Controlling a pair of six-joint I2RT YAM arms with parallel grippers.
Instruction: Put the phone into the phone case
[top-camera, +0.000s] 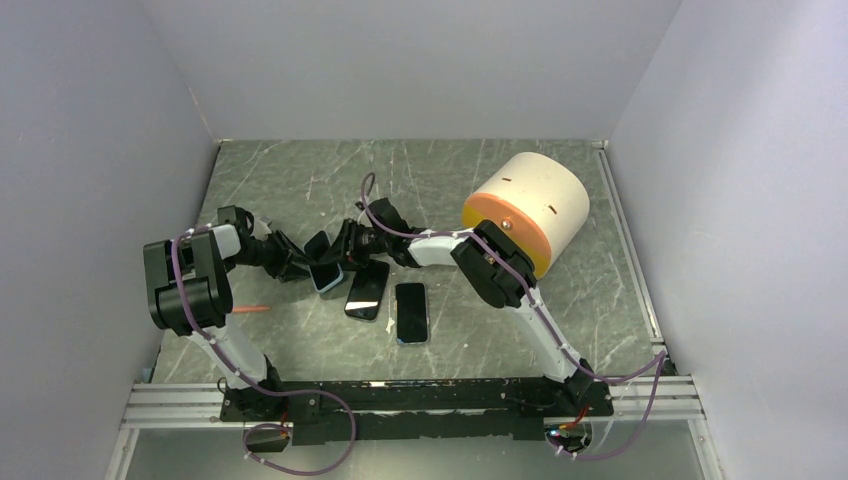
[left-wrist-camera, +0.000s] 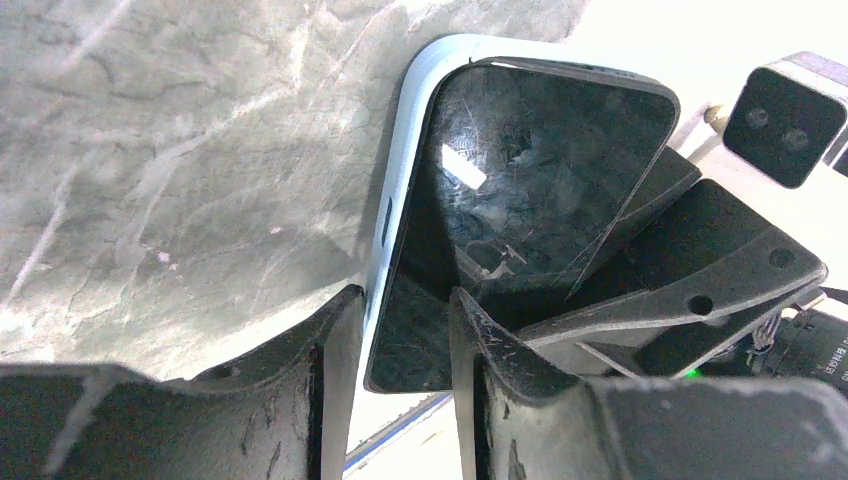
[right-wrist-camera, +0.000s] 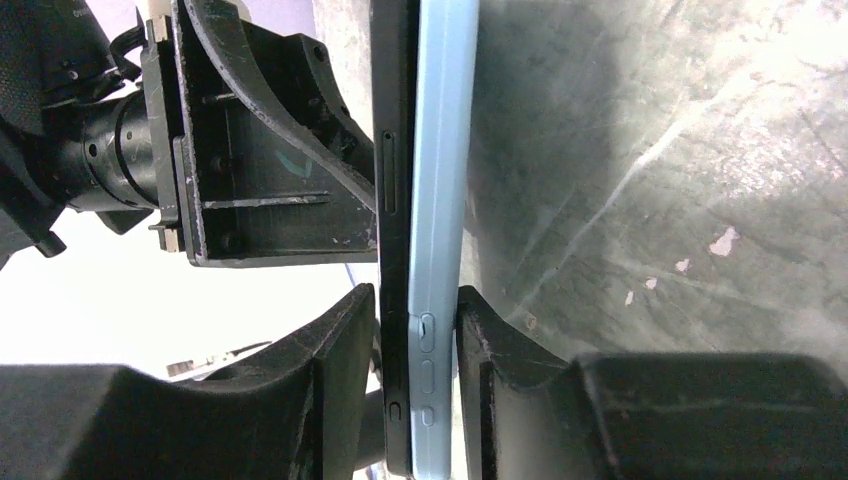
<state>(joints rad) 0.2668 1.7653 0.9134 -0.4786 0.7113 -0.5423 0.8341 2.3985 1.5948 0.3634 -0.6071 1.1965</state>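
Grasping the phone (left-wrist-camera: 540, 170) and pale-blue phone case (left-wrist-camera: 400, 160) together between the left gripper's (left-wrist-camera: 405, 325) fingers. Clamped likewise in the right gripper (right-wrist-camera: 418, 315), edge-on: phone against one finger, case against the other, touching side by side.

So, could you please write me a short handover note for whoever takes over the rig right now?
Left gripper: jaws shut on the black glass-fronted phone and pale blue plastic case.
Right gripper: jaws pinch the same pair together.
Done: phone laid against the case, one corner seemingly in.
To do: press the exposed long edge in fully.
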